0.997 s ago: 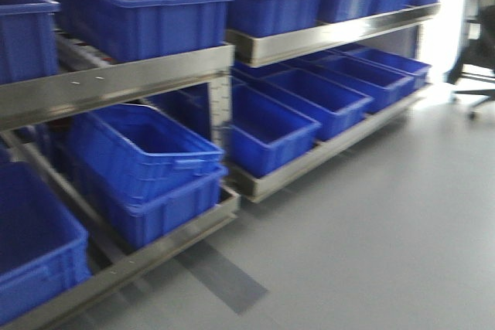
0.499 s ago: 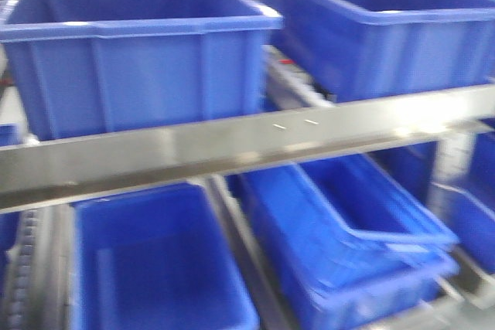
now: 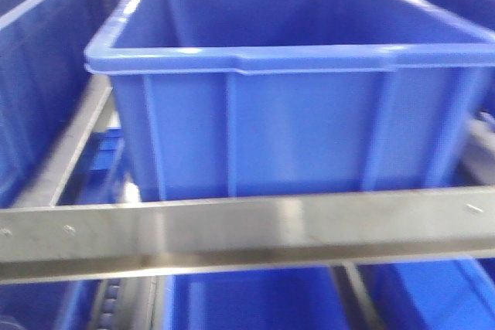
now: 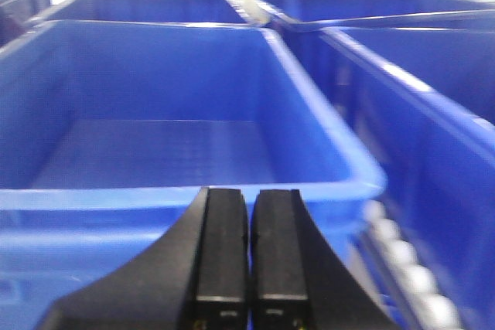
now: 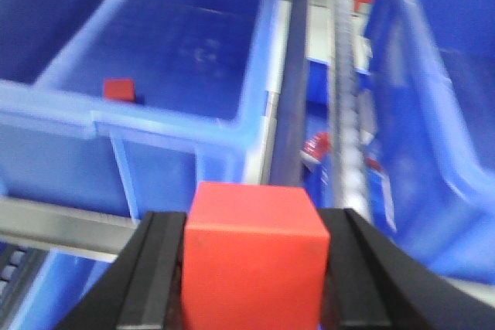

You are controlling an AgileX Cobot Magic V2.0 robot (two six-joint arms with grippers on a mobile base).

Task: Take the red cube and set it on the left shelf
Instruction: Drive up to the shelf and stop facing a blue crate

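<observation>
My right gripper (image 5: 254,268) is shut on the red cube (image 5: 252,249), gripped between its two black fingers, above the steel front rail (image 5: 54,226) of the left shelf. Beyond it a blue crate (image 5: 155,75) holds a second small red block (image 5: 119,90) near its front wall. My left gripper (image 4: 249,256) is shut and empty, in front of the rim of an empty blue crate (image 4: 155,152). In the front view a large blue crate (image 3: 286,106) stands on the shelf behind the steel rail (image 3: 247,233). Neither gripper shows in the front view.
More blue crates stand on both sides (image 3: 39,75) (image 4: 418,98) (image 5: 441,113) and on the tier below (image 3: 255,303). A roller track (image 5: 344,98) runs between crates in the right wrist view; white rollers (image 4: 402,260) show beside the left gripper.
The front view has swung left and moved close to the shelf: from an angled view of the racks and floor to a single crate filling the frame behind the rail.
</observation>
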